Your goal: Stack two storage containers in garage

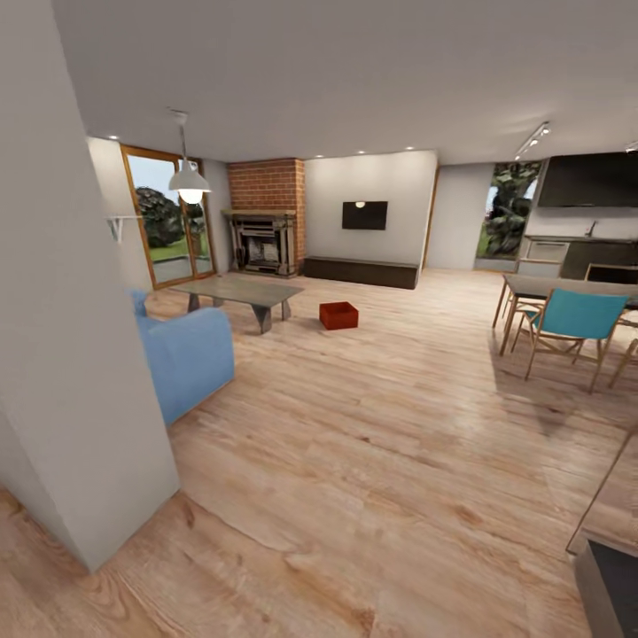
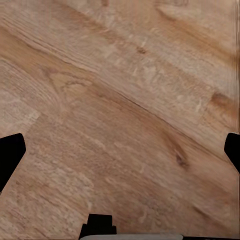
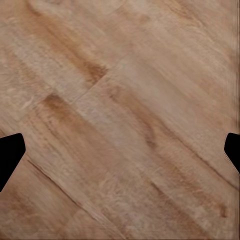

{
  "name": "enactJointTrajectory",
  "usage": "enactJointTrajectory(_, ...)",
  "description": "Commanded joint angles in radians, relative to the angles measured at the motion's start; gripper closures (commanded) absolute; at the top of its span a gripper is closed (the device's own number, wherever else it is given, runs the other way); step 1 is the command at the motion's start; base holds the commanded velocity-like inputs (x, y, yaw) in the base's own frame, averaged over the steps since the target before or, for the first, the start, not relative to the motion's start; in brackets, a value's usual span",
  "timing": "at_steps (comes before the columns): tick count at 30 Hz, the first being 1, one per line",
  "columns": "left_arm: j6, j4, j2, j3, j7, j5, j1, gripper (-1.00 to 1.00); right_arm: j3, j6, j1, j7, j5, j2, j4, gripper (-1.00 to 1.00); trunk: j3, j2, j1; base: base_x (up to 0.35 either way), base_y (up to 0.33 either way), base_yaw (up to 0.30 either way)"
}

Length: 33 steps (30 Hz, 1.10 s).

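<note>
One orange-red storage container (image 1: pixel 338 315) sits on the light wood plank floor of the living room, far ahead, just right of the grey low table (image 1: pixel 237 292). The second container is out of view. The blue sofa (image 1: pixel 184 353) stands at the left. In the left wrist view my left gripper (image 2: pixel 120 152) is open, its black fingertips (image 2: pixel 10 156) wide apart over bare planks. My right gripper (image 3: pixel 120 152) is likewise open over the wood floor, with nothing between its fingers (image 3: pixel 10 155).
A white wall corner (image 1: pixel 80 372) juts in close at the left. A dining table with a teal chair (image 1: pixel 571 321) stands at the right, and a dark cabinet edge (image 1: pixel 611 580) at the lower right. A brick fireplace (image 1: pixel 264 221) and TV wall lie at the back.
</note>
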Motion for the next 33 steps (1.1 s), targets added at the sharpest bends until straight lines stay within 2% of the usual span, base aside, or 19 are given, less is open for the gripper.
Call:
enactJointTrajectory(1, 0.000, -0.001, 0.000, 0.000, -0.008, 0.011, 0.001, -1.00, 0.003, -0.002, -0.001, -0.001, 0.002, -0.001, 0.001, -1.00, -0.001, 0.000, 0.001, 0.329, 0.000, -0.258)
enactJointTrajectory(8, 0.000, -0.001, 0.000, 0.000, -0.008, 0.011, 0.001, -1.00, 0.003, -0.002, -0.001, -0.001, 0.002, -0.001, 0.001, -1.00, -0.001, 0.000, 0.001, 0.328, 0.000, -0.200)
enactJointTrajectory(26, 0.000, -0.001, 0.000, 0.000, -0.008, 0.011, 0.001, -1.00, 0.004, -0.002, -0.001, -0.001, 0.002, -0.001, 0.001, -1.00, -0.001, 0.000, 0.001, 0.329, 0.000, -0.015)
enactJointTrajectory(33, 0.000, -0.001, 0.000, 0.000, -0.008, 0.011, 0.001, -1.00, 0.004, -0.002, -0.001, -0.001, 0.002, 0.000, 0.001, -1.00, -0.001, 0.000, 0.001, 0.329, 0.000, -0.230)
